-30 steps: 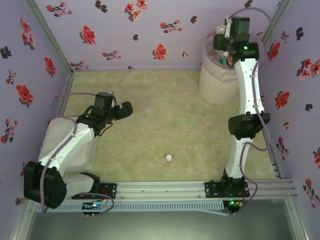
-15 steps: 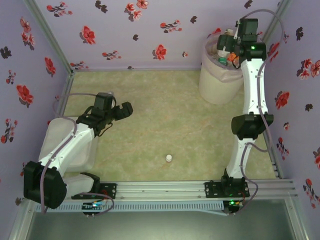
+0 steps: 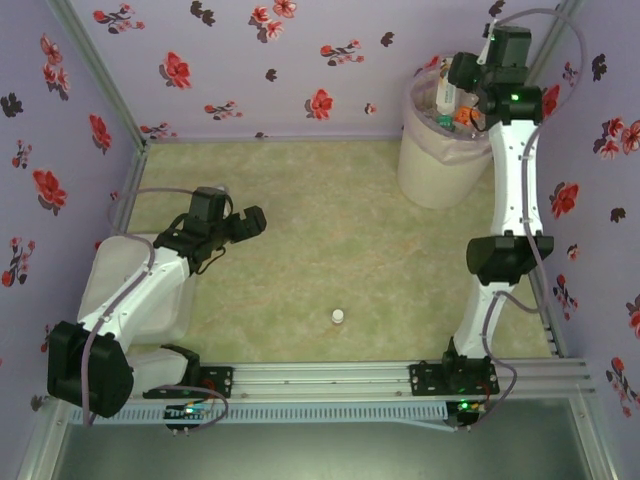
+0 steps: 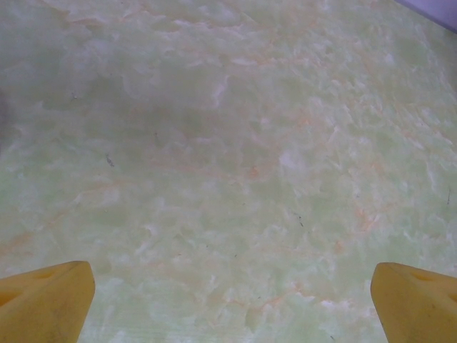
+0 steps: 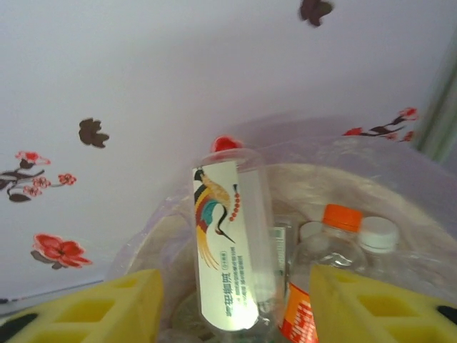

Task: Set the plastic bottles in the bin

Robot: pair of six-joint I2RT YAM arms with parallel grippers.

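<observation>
— Right claw point(image 5: 228, 304) is up over the bin point(image 3: 430, 170), its yellow fingers point(image 5: 107, 307) parted either side of a clear bottle point(image 5: 225, 243) with a crane on its white label. I can see a gap on the left side, so I'd say it isn't squeezing anything.

— And that bottle's inside?

— Looks so. It stands nearly upright within the pink bag lining point(image 5: 153, 229), beside an orange-capped bottle point(image 5: 332, 243) and a white-capped one point(image 5: 377, 232).

— How would those handle, do you reckon?

— Clear and empty-looking, so very light, I'd guess. Thin walls that would buckle under a hard pinch, and smooth, so likely slippery. I'd take one across the labelled middle, where the wrap gives some purchase, or up at the shoulder under the cap, where it should be stiffer.

— And the other arm?

— Left claw point(image 4: 228, 300) hangs wide open over the green table point(image 3: 330, 230), nothing between its tips. Near the front lies a lone white cap point(image 3: 338, 316). The bottles I can make out are all in the bin, so the job looks close to done.
</observation>
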